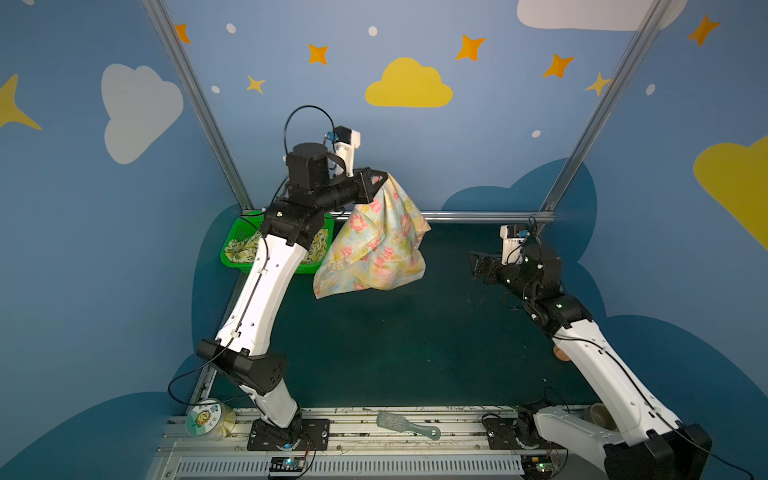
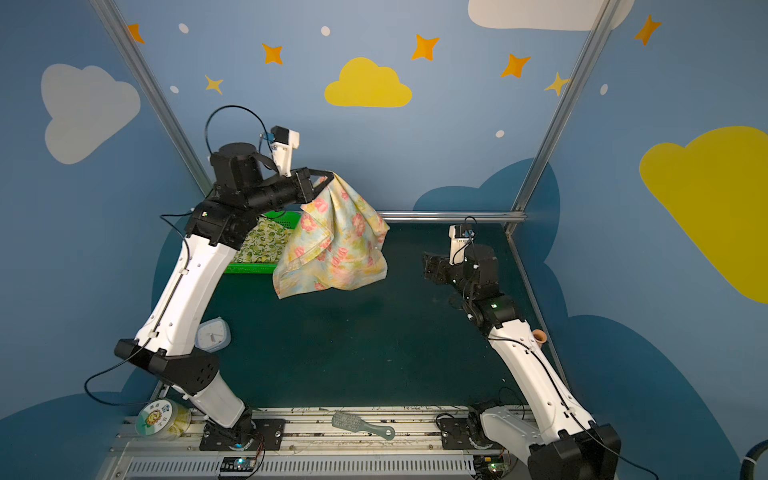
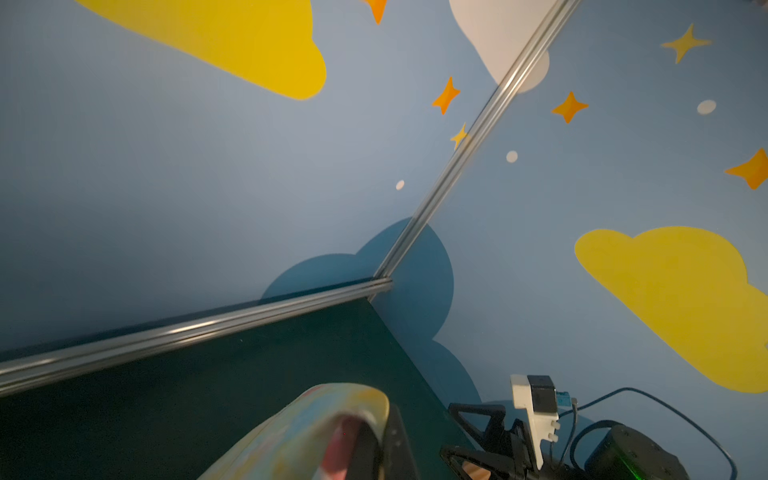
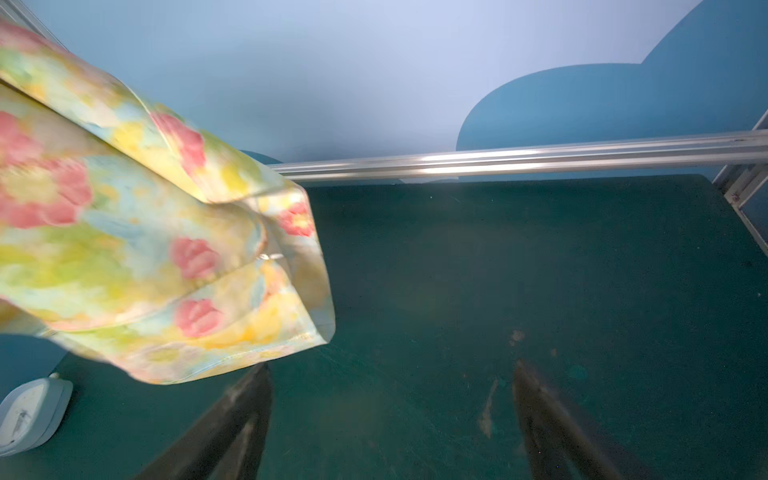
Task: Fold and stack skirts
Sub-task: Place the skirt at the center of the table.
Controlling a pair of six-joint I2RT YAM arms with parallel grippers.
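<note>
Two skirts. Flowered skirt (image 1: 374, 245) hangs pinched in left gripper (image 1: 385, 176), just beside the one green basket (image 1: 232, 262). Lemon skirt (image 2: 266, 243) lies inside that basket. Right gripper (image 1: 476, 266) is spread and empty. White clock (image 4: 29, 411) is seen from right wrist, not left wrist.

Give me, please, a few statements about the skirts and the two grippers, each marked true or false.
1. The left gripper is shut on the flowered skirt, which hangs from it. True.
2. The right gripper holds the flowered skirt's lower edge. False: it is open, holds nothing and is apart from the skirt.
3. The lemon skirt lies in the green basket. True.
4. Both skirts are folded and stacked. False: neither is folded; one hangs bunched from the left gripper, and the other sits crumpled in the basket.
</note>
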